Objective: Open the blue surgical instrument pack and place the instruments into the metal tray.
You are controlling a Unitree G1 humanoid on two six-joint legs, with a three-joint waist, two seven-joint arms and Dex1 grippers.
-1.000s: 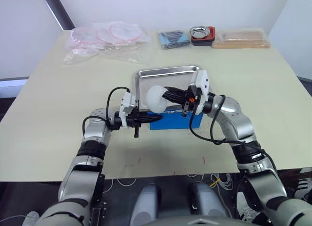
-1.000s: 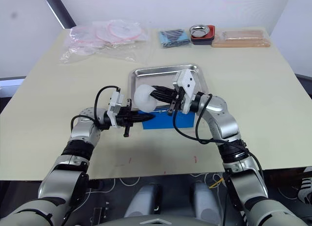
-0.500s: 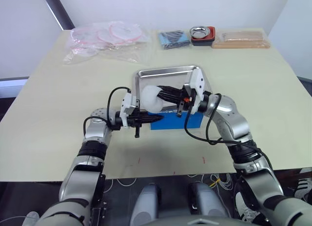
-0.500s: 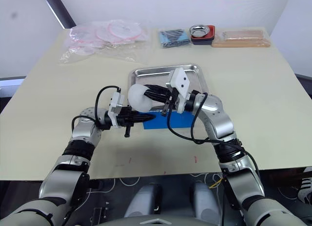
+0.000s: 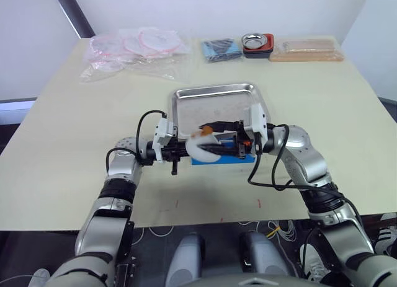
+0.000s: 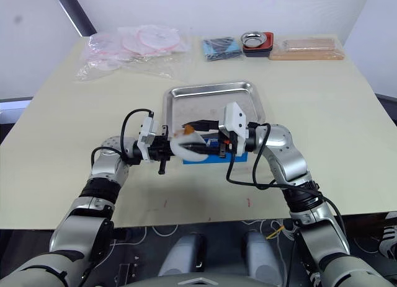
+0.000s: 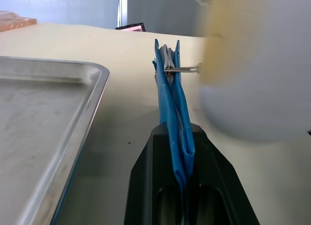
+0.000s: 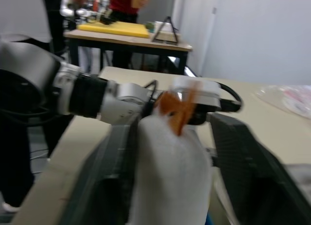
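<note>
Pack: bright blue fabric instrument pack is held upright by the left gripper, just short of the near rim of the shallow stainless steel tray.
Left gripper: black fingers pinch the pack's blue edge; the wrist view shows layered fabric and a metal zipper pull.
Right gripper: opening around a white soft bundle with an orange tag.
Writing: none legible.

A soft white pouch-like bundle with an orange tag sits between two blurred black fingers — beyond it, the left gripper's silver-and-black arm.
</note>
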